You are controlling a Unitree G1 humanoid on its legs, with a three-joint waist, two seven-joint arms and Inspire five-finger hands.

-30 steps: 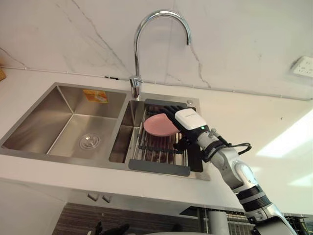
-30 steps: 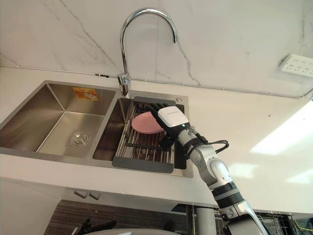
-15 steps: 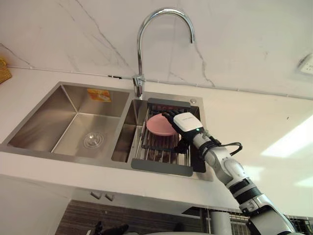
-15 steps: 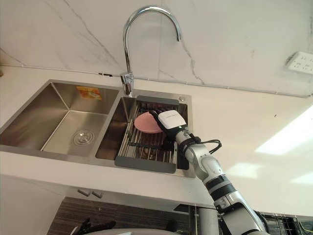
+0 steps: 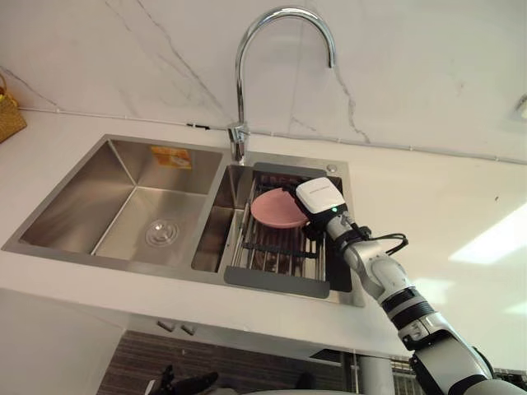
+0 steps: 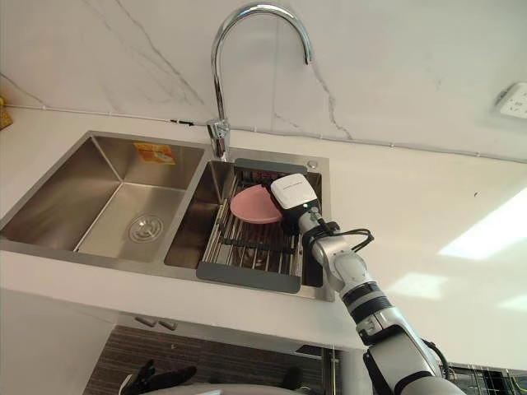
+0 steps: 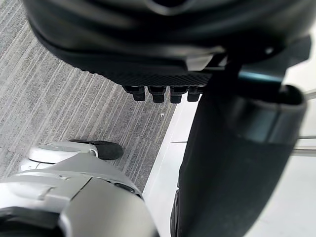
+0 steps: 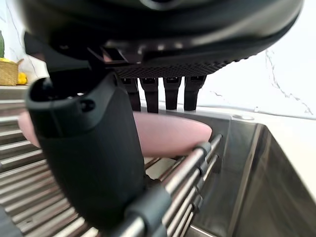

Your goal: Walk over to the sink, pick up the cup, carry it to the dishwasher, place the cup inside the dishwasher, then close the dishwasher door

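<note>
Holds the right hand (image 5: pixel 319 200) at the pink cup (image 5: pixel 278 210), fingers (image 8: pixel 150 96) straight behind it, thumb in front, not clamped. Finds the cup lying on the rack (image 5: pixel 280 251) over the sink's (image 5: pixel 123 197) right basin. Lets the left hand (image 7: pixel 163 71) hang relaxed above the floor (image 7: pixel 64 108).

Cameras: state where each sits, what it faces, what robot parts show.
Left eye view: on the head, looking down at the sink; right arm enters lower right, right hand at the pink cup on the rack.
Right eye view: same scene, slightly rightwards.
Left wrist view: on the left wrist, looking past the left hand at grey floor.
Right wrist view: on the right wrist, past that hand to the cup and rack, shared with both eyes.
</note>
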